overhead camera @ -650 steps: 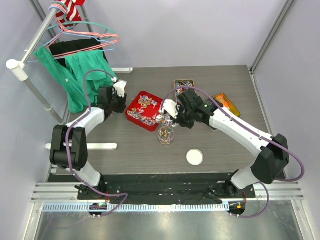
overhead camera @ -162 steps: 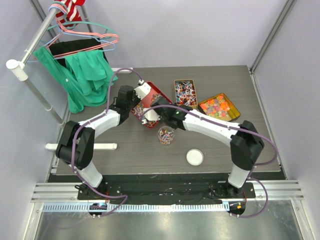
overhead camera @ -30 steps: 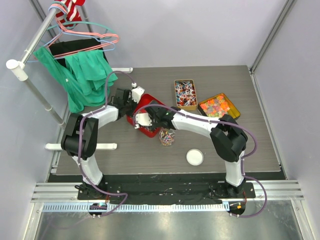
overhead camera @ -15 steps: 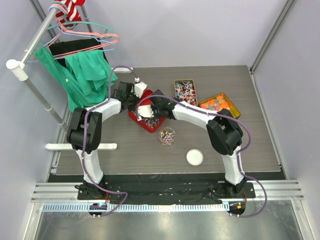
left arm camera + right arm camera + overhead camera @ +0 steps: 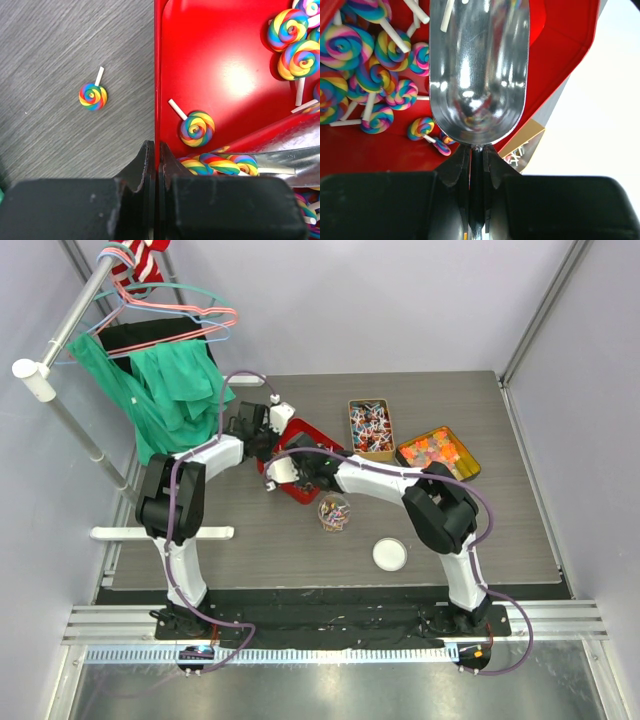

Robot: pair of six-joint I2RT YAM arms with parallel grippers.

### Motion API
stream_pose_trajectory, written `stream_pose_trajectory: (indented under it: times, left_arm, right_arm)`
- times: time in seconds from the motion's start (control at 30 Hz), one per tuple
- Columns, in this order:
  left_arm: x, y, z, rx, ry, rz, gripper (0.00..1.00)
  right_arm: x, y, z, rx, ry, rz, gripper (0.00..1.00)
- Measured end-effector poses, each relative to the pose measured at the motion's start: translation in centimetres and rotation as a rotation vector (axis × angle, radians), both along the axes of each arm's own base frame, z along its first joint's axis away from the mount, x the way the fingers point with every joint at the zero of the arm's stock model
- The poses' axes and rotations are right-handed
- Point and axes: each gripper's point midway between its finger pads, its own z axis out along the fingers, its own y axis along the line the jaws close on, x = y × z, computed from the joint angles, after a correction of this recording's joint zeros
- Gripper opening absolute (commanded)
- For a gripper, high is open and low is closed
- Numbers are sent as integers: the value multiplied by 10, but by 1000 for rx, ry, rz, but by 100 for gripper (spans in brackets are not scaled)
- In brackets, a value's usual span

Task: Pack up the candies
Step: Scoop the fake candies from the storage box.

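The candies (image 5: 380, 75) are rainbow swirl lollipops lying in a red tray (image 5: 303, 492). My left gripper (image 5: 155, 150) is shut on the tray's left rim (image 5: 157, 75), and one candy (image 5: 197, 128) lies just inside it. My right gripper (image 5: 476, 152) is shut on the handle of a metal scoop (image 5: 479, 65). The scoop's bowl is over the tray with a few candies at its front end. In the top view the left gripper (image 5: 268, 432) is at the tray's far left and the right gripper (image 5: 300, 468) is over its middle. A small clear jar (image 5: 333, 512) holding candies stands just in front of the tray.
One stray candy (image 5: 93, 96) lies on the table left of the tray. A white lid (image 5: 390, 554) sits near the front. Two open tins of other sweets (image 5: 368, 427) (image 5: 437, 452) stand at the back right. Green cloth (image 5: 170, 390) hangs from a rack on the left.
My right gripper swung the scoop deeper into the tray, then back toward its near left side. The left gripper kept its hold on the rim and shifted only slightly.
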Motion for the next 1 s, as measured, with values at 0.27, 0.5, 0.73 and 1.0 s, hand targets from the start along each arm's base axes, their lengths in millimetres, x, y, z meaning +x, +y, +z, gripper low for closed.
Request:
stream_pose_trajectory:
  times: [0.27,0.5,0.73,1.0]
  left_arm:
    - [-6,3,-4,3,38,28,0]
    - [-11,7,-5,11,71,50,0]
    - [-9,6,-1,9,64,50,0]
    - [-11,7,-2,12,76,55,0]
  right_arm:
    - [-9,5,-6,-33,-80,-2,1]
    - [-18,16,0,2,40,9,1]
    - [-17,21,3,37,85,20,1]
    - [-6,9,-14,-61,-114,55,1]
